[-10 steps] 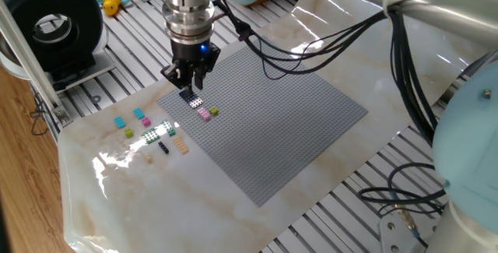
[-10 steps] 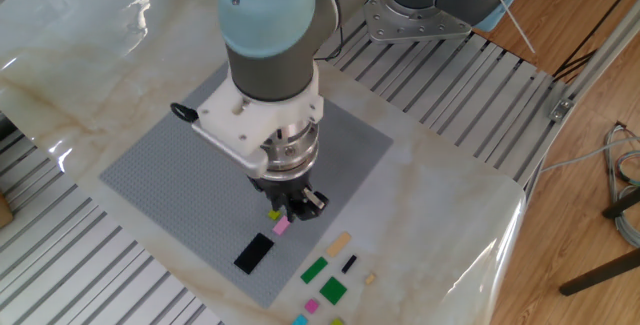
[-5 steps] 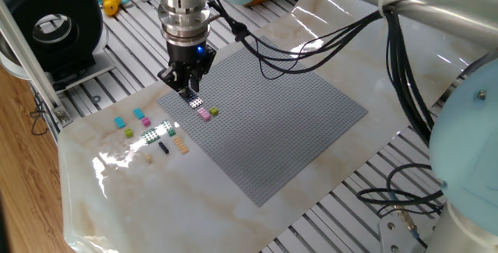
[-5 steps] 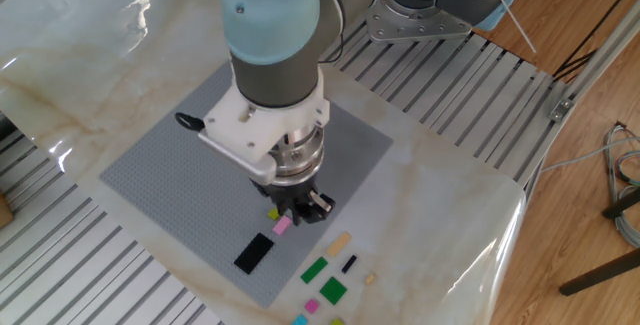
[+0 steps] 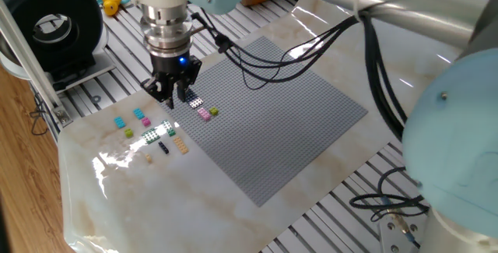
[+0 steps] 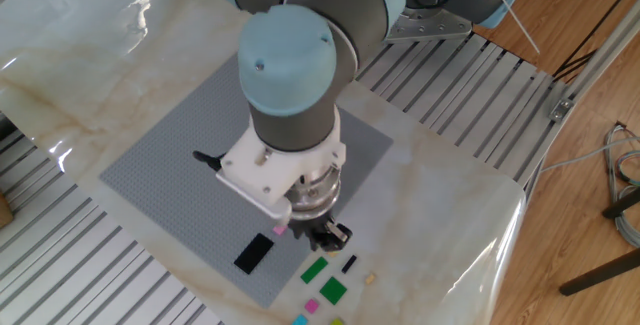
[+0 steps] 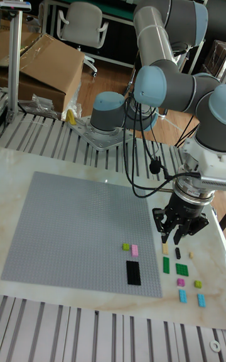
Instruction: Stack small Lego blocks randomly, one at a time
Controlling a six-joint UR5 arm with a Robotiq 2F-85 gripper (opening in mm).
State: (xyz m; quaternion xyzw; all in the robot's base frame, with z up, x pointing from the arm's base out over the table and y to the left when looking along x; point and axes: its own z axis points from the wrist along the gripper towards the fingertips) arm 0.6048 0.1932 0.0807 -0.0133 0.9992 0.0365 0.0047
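Note:
My gripper (image 5: 173, 97) (image 7: 177, 231) hangs open and empty over the left edge of the grey baseplate (image 5: 288, 113), well above the table. On the plate beside it lie a black plate (image 7: 133, 272), a pink block (image 5: 205, 114) and a lime block (image 5: 214, 111). Loose small Lego blocks lie on the marble past the edge: a tan one (image 7: 165, 249) right under the gripper, a small black one (image 7: 178, 253), two green ones (image 7: 166, 265) (image 7: 182, 269), cyan ones (image 5: 120, 121) (image 5: 138, 114), a pink one (image 5: 145, 121) and a lime one (image 5: 128, 132). From the opposite side the gripper (image 6: 325, 235) hides the tan block.
A black round device (image 5: 50, 27) and a yellow toy (image 5: 113, 0) stand at the back left on the slotted aluminium table. Black cables (image 5: 311, 43) hang from the arm over the baseplate. Off the table are a cardboard box (image 7: 44, 73) and a chair (image 7: 81, 26).
The gripper has moved from above the pink and lime blocks on the baseplate, out past the plate's edge toward the loose blocks. The blocks have not moved.

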